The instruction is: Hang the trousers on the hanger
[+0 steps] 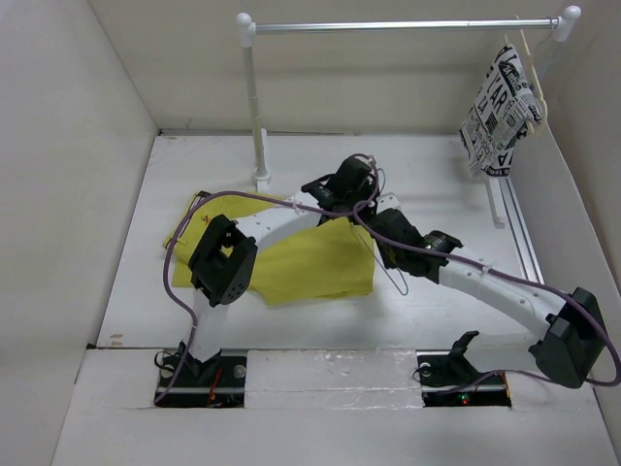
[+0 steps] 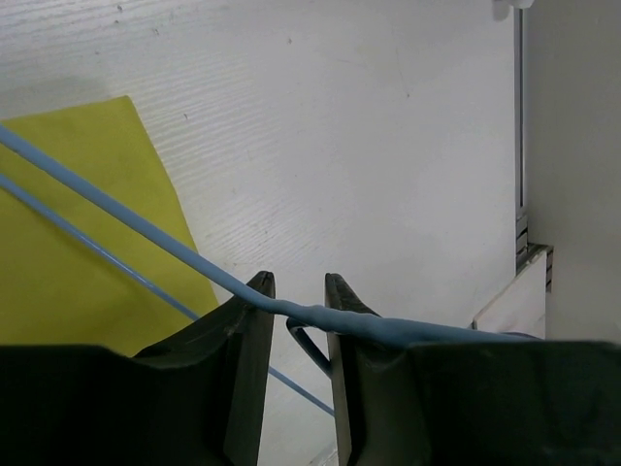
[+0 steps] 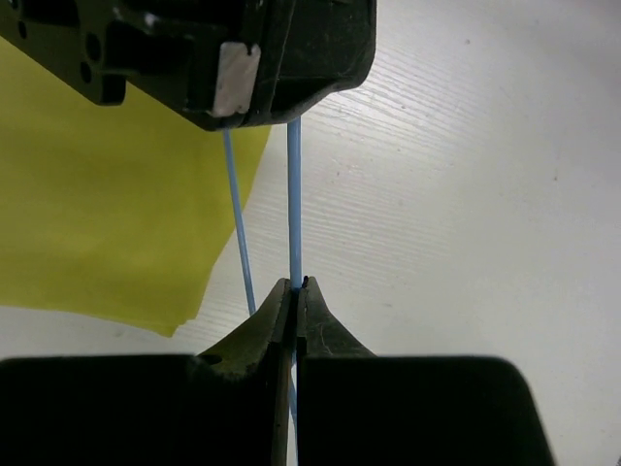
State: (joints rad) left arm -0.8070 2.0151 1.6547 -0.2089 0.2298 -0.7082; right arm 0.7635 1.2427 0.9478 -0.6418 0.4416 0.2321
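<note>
The yellow trousers (image 1: 301,262) lie flat on the white table, under and between the two arms. They also show in the left wrist view (image 2: 78,243) and the right wrist view (image 3: 107,214). The thin light-blue hanger (image 1: 394,279) hangs off the table's surface by the trousers' right edge. My right gripper (image 3: 297,284) is shut on one straight wire of the hanger (image 3: 294,194). My left gripper (image 2: 299,282) has its jaws apart; the hanger's twisted neck (image 2: 340,318) rests across its fingertips and a thin wire loop stands in the gap. The left gripper's black body (image 3: 243,49) sits just beyond the right one.
A clothes rail (image 1: 398,26) on a white post (image 1: 257,107) stands at the back. A wooden hanger with black-and-white printed cloth (image 1: 500,112) hangs at its right end. Walls close the table on the left, right and back. A purple cable (image 1: 173,262) loops beside the left arm.
</note>
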